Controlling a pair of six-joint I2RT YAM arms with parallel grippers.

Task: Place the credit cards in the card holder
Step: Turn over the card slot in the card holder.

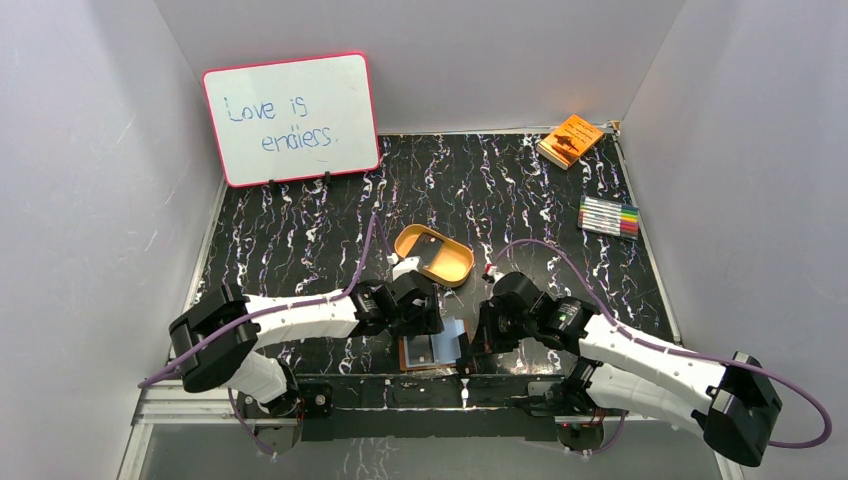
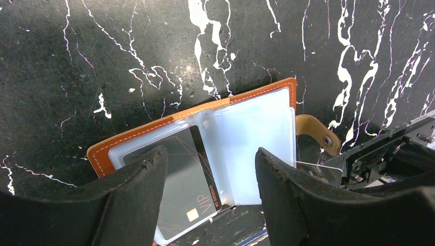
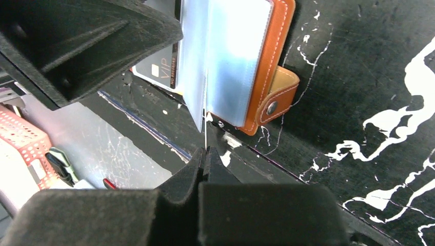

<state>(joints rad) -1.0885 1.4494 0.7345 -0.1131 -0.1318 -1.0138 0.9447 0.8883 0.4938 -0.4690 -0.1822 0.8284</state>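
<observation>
The left arm (image 1: 300,315) reaches low from its base toward the middle of the near edge, wrist bent so the left gripper (image 2: 210,154) points down at the black marbled tabletop (image 2: 128,51). Its fingers (image 2: 133,189) stand wide apart with nothing clamped between them. Under and between them lies the card holder (image 2: 169,122), spread open, and the black card (image 2: 179,174) sits in a clear sleeve (image 2: 256,138) partly beneath the left-hand finger. The strap tab (image 2: 315,130) sticks out just beyond the other finger. The right arm (image 1: 640,350) comes in low from the opposite side, forearm nearly level, and the right gripper (image 3: 205,154) faces the holder's open edge. Its fingers (image 3: 184,174) are pinched together on another dark card (image 3: 205,134), held on edge. The card's far end is at the sleeves just ahead of the fingertips; whether it has entered one cannot be told.
</observation>
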